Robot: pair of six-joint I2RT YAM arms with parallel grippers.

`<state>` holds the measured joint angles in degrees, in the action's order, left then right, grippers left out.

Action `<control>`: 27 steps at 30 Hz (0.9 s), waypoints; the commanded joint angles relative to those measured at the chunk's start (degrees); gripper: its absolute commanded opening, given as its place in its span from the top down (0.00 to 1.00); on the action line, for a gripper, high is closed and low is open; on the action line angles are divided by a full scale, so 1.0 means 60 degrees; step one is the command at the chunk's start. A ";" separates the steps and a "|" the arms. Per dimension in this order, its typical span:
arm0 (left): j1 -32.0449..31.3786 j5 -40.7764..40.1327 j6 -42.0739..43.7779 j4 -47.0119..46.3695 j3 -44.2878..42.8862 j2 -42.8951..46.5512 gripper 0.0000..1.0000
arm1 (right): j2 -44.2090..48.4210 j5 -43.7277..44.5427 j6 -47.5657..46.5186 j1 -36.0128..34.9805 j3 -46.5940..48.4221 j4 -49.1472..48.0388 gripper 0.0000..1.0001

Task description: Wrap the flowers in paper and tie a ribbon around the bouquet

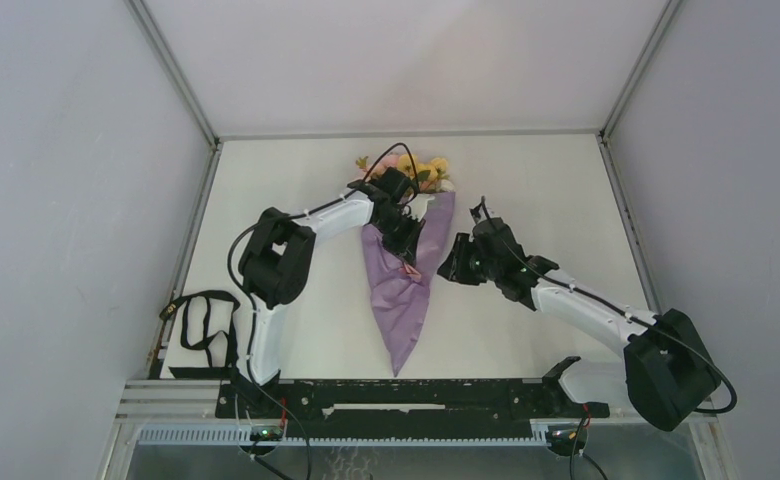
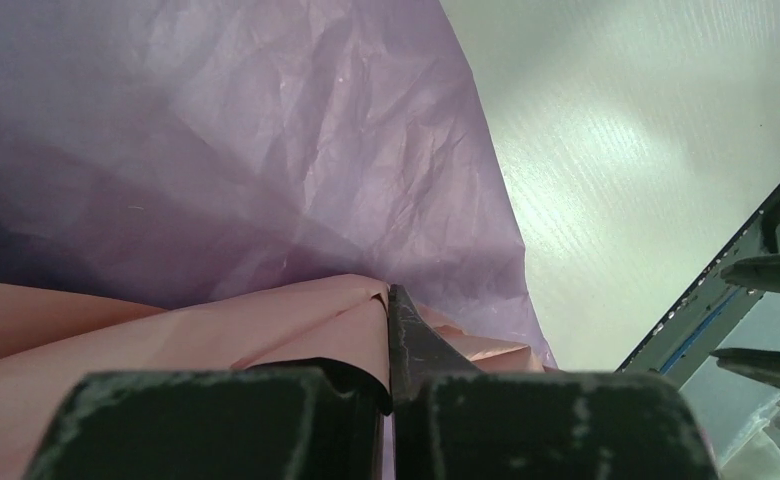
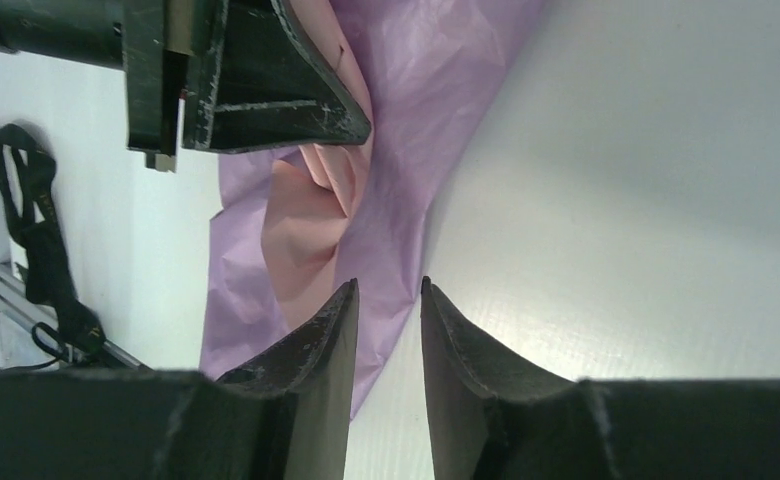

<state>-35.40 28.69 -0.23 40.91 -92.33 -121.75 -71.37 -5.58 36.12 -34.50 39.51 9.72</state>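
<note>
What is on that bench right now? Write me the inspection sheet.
Surface: white table.
Job's things: bouquet lies at centre, flowers at the far end, cone tip toward the arms; black ribbon looped near the left arm's base, not tied on.
Clutter: nothing seen.
Grippers: left gripper shut on a pinkish fold of the paper; right gripper open, holding nothing, beside the cone.
Cables: black cable arches over the left wrist by the flowers.
Surroundings: grey walls; black rail along the near edge.
</note>
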 commanded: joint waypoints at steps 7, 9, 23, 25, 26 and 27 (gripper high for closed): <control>-0.0005 -0.0139 -0.0157 -0.0483 0.0132 -0.0199 0.96 | 0.0470 -0.0147 -0.1013 -0.0087 0.0271 0.0411 0.58; -0.0013 -0.0122 -0.0207 -0.0527 0.0140 -0.0191 0.96 | 0.0540 0.0082 -0.1017 -0.0257 0.0271 0.0450 0.56; -0.0013 -0.0340 -0.0184 -0.0475 0.0009 -0.0201 0.96 | -0.1035 0.1343 -0.0373 -0.1702 0.1194 0.0197 0.40; -0.0009 -0.0322 -0.0173 -0.0467 0.0008 -0.0186 0.96 | -0.1169 0.1334 -0.0270 -0.1661 0.1194 0.0212 0.40; -0.0008 -0.0331 -0.0168 -0.0470 0.0008 -0.0192 0.96 | -0.1215 0.1307 -0.0240 -0.1645 0.1194 0.0166 0.40; -0.0015 -0.0328 -0.0156 -0.0474 -0.0005 -0.0187 0.96 | -0.1259 0.1252 -0.0236 -0.1629 0.1194 0.0061 0.39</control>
<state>-35.40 28.01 -1.56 39.62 -92.33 -122.61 -78.15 0.97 33.19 -44.49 44.86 12.21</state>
